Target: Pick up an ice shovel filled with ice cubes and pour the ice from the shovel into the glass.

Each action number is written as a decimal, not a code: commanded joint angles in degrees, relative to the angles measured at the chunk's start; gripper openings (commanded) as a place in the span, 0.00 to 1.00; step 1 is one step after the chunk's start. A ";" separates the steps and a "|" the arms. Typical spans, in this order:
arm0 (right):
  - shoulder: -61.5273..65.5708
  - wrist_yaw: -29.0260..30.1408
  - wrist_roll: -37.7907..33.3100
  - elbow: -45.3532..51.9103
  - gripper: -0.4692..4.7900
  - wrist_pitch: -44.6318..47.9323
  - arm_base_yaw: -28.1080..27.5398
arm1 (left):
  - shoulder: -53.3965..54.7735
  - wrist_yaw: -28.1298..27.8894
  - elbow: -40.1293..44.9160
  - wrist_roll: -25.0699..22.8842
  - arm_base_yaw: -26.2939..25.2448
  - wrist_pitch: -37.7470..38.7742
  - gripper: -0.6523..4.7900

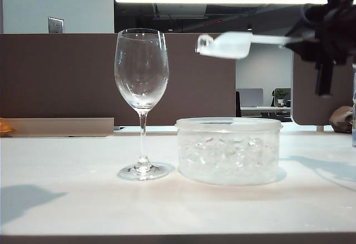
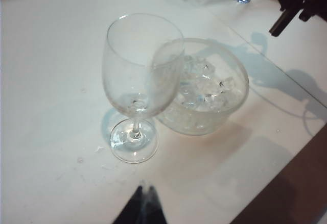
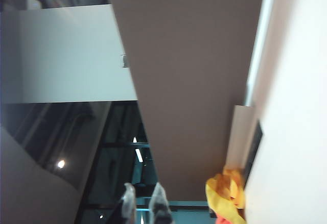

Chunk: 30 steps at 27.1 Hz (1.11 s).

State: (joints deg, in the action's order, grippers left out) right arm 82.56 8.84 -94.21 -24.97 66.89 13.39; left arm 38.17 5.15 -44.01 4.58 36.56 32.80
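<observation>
white bench; right end effector grasping the ice shovel aloft above the tub, near the glass, still empty; pouring remains; left end effector apparently clenched, idle.

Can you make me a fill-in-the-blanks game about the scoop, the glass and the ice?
1. The right gripper holds the scoop by its ____.
2. The scoop hangs in the air above the ____.
3. The glass stands upright on the table and is still ____ inside.
4. Most of the ice lies in the round tub, which stands right ____ the glass.

Missing words: handle; tub; empty; beside
</observation>
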 commanded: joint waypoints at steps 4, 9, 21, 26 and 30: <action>-3.52 1.95 -0.26 -5.66 0.08 -6.80 0.00 | -0.09 0.02 -0.15 -0.04 -0.04 -0.68 0.11; -5.70 3.19 0.17 -9.44 0.08 -11.80 0.00 | -0.09 0.02 -0.15 -0.04 -0.04 -0.68 0.11; -8.87 6.86 1.66 -14.56 0.08 -21.42 0.46 | -0.07 0.02 -0.15 -0.04 -0.04 -0.68 0.11; -8.96 6.69 2.45 -17.11 0.08 -25.42 3.04 | -0.07 0.02 -0.15 -0.04 -0.04 -0.68 0.11; -8.92 6.32 6.27 -18.71 0.08 -28.52 5.70 | -0.09 0.02 -0.15 -0.04 -0.04 -0.68 0.11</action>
State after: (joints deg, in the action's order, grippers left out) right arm 73.91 15.14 -89.34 -43.07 37.95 18.57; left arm 38.20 5.15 -44.01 4.58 36.56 32.80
